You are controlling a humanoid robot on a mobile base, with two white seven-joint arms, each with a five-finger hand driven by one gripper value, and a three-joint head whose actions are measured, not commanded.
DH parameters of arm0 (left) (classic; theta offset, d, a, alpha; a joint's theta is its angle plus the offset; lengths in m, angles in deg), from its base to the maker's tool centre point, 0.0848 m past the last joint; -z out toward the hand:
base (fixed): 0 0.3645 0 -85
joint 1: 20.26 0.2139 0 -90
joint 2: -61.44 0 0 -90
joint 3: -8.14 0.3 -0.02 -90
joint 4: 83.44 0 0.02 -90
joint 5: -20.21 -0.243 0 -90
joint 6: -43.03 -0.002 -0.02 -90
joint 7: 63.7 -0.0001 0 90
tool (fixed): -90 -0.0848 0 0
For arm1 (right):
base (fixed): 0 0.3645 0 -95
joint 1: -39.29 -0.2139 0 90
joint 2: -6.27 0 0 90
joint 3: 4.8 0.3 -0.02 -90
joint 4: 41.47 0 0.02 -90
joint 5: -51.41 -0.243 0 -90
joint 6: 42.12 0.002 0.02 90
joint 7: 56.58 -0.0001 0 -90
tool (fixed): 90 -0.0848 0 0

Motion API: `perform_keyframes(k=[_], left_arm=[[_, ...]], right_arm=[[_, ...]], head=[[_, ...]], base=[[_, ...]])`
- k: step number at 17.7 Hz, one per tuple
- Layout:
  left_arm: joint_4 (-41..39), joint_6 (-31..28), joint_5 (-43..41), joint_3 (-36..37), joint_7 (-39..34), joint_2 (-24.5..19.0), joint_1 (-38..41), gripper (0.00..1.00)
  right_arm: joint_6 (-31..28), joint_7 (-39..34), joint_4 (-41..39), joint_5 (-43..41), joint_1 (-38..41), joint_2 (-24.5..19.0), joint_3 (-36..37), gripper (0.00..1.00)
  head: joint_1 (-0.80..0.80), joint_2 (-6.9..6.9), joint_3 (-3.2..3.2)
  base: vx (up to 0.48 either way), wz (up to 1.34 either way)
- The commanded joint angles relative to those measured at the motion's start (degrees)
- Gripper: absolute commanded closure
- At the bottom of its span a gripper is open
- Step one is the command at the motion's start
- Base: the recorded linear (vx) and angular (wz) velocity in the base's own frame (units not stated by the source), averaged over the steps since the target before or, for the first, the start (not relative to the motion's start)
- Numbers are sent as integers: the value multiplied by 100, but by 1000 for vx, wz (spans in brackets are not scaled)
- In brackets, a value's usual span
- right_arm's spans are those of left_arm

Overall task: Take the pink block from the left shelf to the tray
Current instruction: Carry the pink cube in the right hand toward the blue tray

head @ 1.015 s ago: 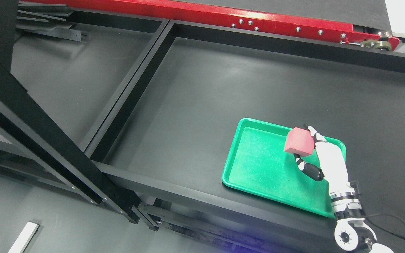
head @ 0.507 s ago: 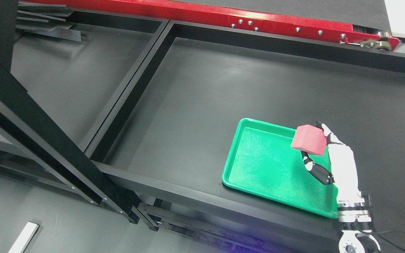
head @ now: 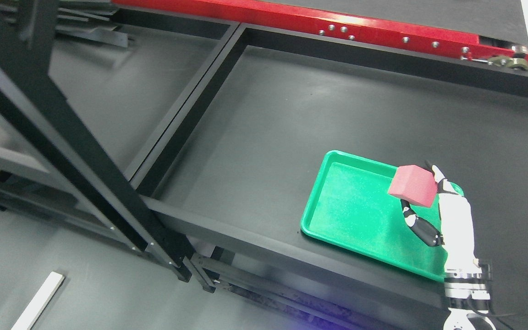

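Now right hand [head: 445,211] holds pink block [head: 413,185] above green tray [head: 337,215]

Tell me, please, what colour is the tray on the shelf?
Green, seen plainly in the head view: the tray lies under the pink block.

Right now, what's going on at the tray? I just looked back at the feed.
The robot's right hand is gripping the pink block, thumb underneath and fingers behind it, holding it above the right part of the green tray. The block has not been set down yet and the tray has nothing else in it. The tray sits on the dark shelf surface. The left arm is out of view.
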Motion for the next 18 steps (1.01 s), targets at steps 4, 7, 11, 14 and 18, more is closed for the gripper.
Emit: perform_keyframes(k=[4, 7, 11, 14, 18], left_arm=[[0, -1, -9, 0, -5, -100, 53, 0], [0, -10, -9, 0, -5, -100, 53, 0], [0, -1, -9, 0, -5, -100, 53, 0], [0, -1, -9, 0, -5, -100, 53, 0], [0, -1, -9, 0, -5, -100, 53, 0]], right_arm=[[-1, 95, -187, -63, 172, -63, 184, 98], [-1, 95, -196, -352, 216, -90, 210, 98], [-1, 95, -301, -380, 278, -72, 280, 98], [35, 95, -380, -388, 330, -72, 517, 98], [26, 42, -705, -397, 559, -81, 465, 98]], head=[[0, 0, 0], [0, 0, 0], [0, 2, 0], [0, 3, 0], [0, 3, 0]], base=[[-94, 372], [-104, 622], [-120, 793], [-159, 881], [-162, 927]])
